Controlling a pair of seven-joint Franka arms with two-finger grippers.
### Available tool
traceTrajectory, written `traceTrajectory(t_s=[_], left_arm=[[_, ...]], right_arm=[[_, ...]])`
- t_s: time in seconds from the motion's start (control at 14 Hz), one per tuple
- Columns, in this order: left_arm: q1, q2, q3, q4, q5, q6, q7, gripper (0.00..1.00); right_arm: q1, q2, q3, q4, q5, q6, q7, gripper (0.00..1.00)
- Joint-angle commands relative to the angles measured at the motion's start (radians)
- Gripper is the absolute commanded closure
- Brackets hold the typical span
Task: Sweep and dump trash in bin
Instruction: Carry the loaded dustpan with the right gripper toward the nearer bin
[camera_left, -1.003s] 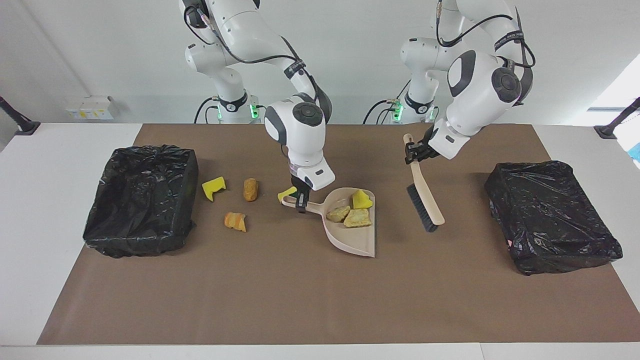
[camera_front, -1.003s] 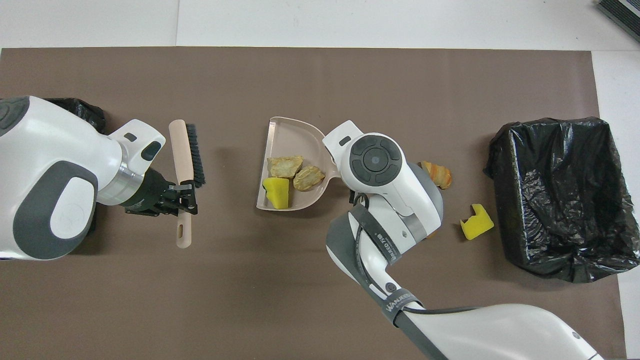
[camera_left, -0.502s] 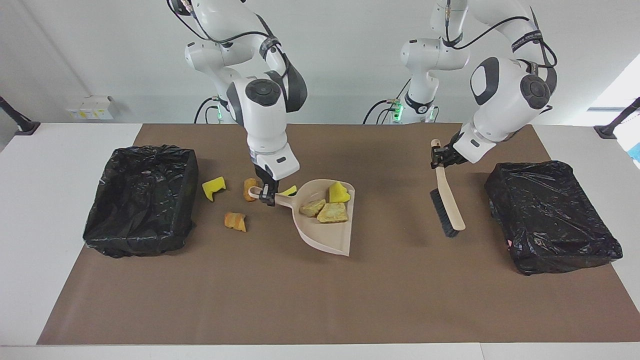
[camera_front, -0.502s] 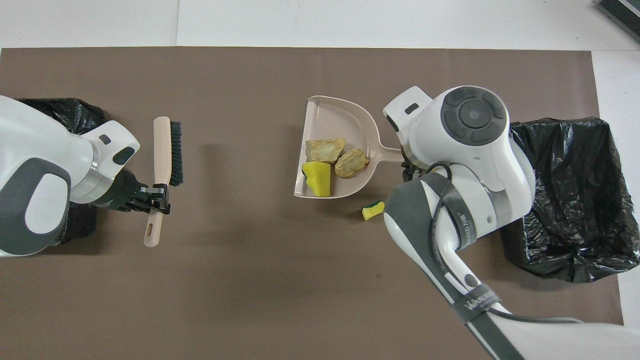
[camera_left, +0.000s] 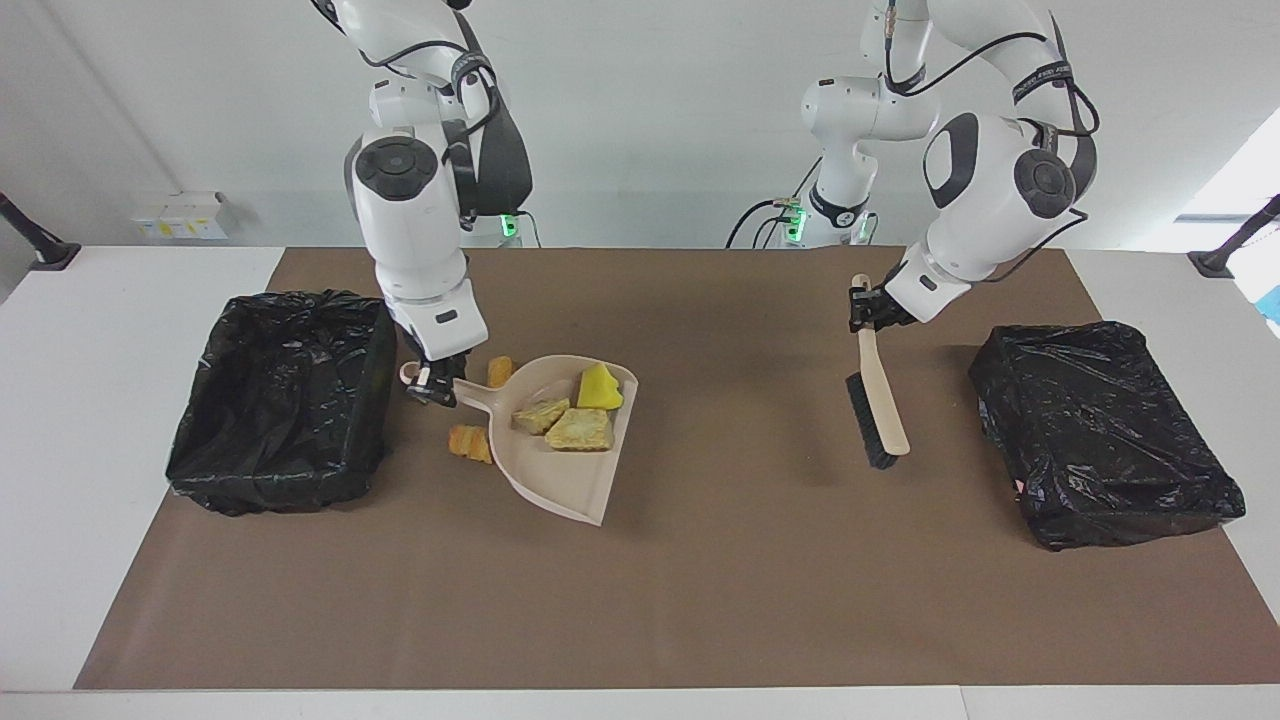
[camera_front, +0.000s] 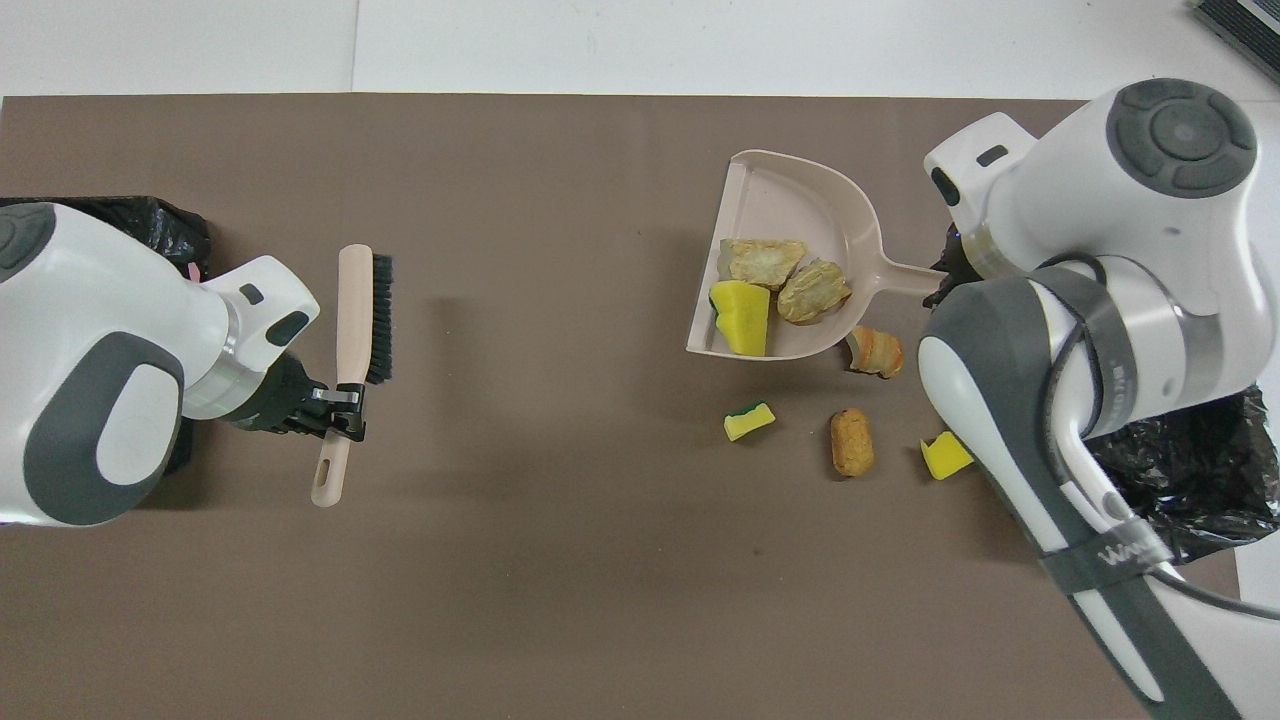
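My right gripper (camera_left: 430, 382) is shut on the handle of the beige dustpan (camera_left: 560, 475), held up over the mat beside the black-lined bin (camera_left: 285, 400). In the pan (camera_front: 790, 190) lie a yellow sponge bit (camera_front: 742, 318) and two tan bread chunks (camera_front: 762, 260). Loose trash lies on the mat under and beside it: an orange-brown chunk (camera_front: 876, 352), a brown roll (camera_front: 851, 441), a yellow-and-green sponge (camera_front: 749, 421) and a yellow sponge (camera_front: 944, 455). My left gripper (camera_left: 862, 308) is shut on the handle of the brush (camera_left: 880, 400), bristles hanging down above the mat.
A second black-lined bin (camera_left: 1100, 430) stands at the left arm's end of the table, close to the brush. The brown mat (camera_left: 640, 600) covers most of the white table. My right arm covers part of the bin (camera_front: 1190, 480) in the overhead view.
My right arm has carried the dustpan with its three scraps toward the bin at its end of the table. The left arm with the brush has shifted only slightly.
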Motion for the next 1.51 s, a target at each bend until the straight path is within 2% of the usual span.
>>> traceTrajectory(t_s=[0.0,0.22,0.36,0.57,0.93,1.43], left_arm=[[-0.146,-0.044,0.006,-0.030,0.048,0.006,-0.168,1.00],[-0.304,-0.055,0.003,-0.030,0.048,0.007,-0.367,1.00],[-0.425,-0.023,0.003,-0.039,0.050,0.027,-0.487,1.00],[-0.545,-0.017,0.003,-0.117,0.050,0.113,-0.584,1.00],[-0.628,-0.026,0.003,-0.241,0.048,0.272,-0.658,1.00],[-0.642,-0.037,0.001,-0.290,0.048,0.320,-0.669,1.00]], right_arm=[[-0.035,-0.034,0.002,0.001,0.007,-0.052,-0.028,1.00],[-0.070,-0.048,0.002,-0.003,0.003,-0.093,-0.046,1.00],[-0.119,-0.054,0.001,-0.005,0.001,-0.122,-0.130,1.00],[-0.189,-0.063,0.001,-0.003,-0.054,-0.167,-0.257,1.00],[-0.256,-0.088,-0.002,-0.012,-0.164,-0.211,-0.336,1.00],[-0.328,-0.131,-0.001,-0.083,-0.384,-0.170,-0.356,1.00]])
